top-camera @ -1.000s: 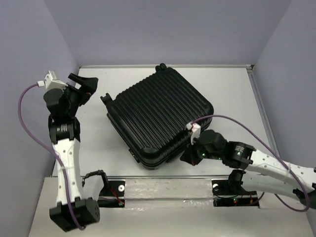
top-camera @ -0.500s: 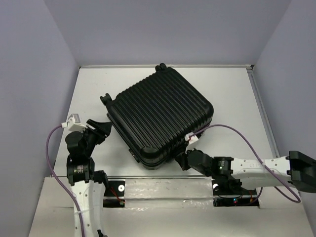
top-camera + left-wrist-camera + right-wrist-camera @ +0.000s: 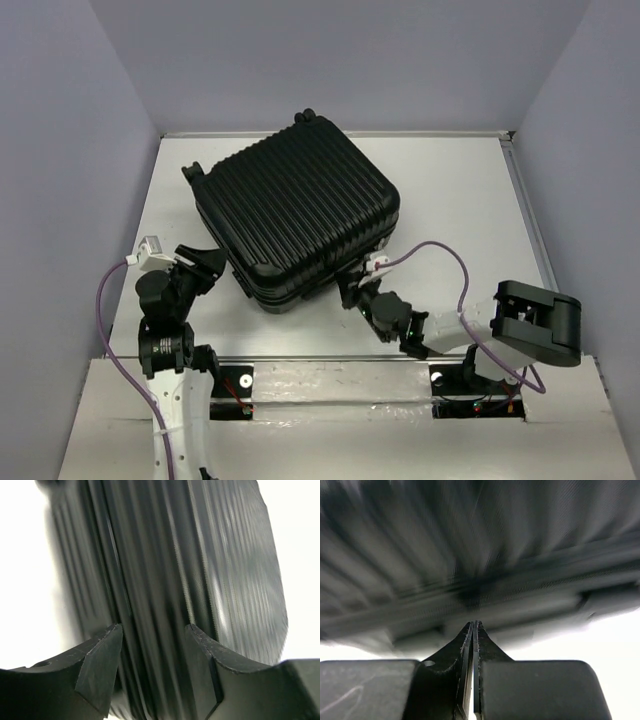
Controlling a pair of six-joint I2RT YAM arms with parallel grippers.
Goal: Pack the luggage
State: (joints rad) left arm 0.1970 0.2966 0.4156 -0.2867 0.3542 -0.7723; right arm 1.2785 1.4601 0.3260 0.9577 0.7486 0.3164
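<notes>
Two grippers flank the luggage (image 3: 295, 215), a black ribbed hard-shell suitcase that lies shut and flat on the white table (image 3: 470, 190). It is turned at an angle, so one rounded corner points toward the arm bases. Small caster wheels (image 3: 302, 118) stick out at the luggage's far corner, and another shows at its left corner.

The left gripper (image 3: 205, 263) sits just beside the luggage's near-left side, its fingers partly open with nothing between them. From the left wrist view, the ribbed side wall and the seam between the two shells fill the space ahead of the open fingertips. That picture is blurred, so contact cannot be judged.

The right gripper (image 3: 352, 292) is at the luggage's near-right side, low against its edge. In the right wrist view its fingers (image 3: 468, 636) are pressed together and grip nothing. The tip points at the dark band along the shell's side, and blur hides whether it touches. A purple cable (image 3: 445, 248) loops up from the right wrist, just right of the luggage.
</notes>
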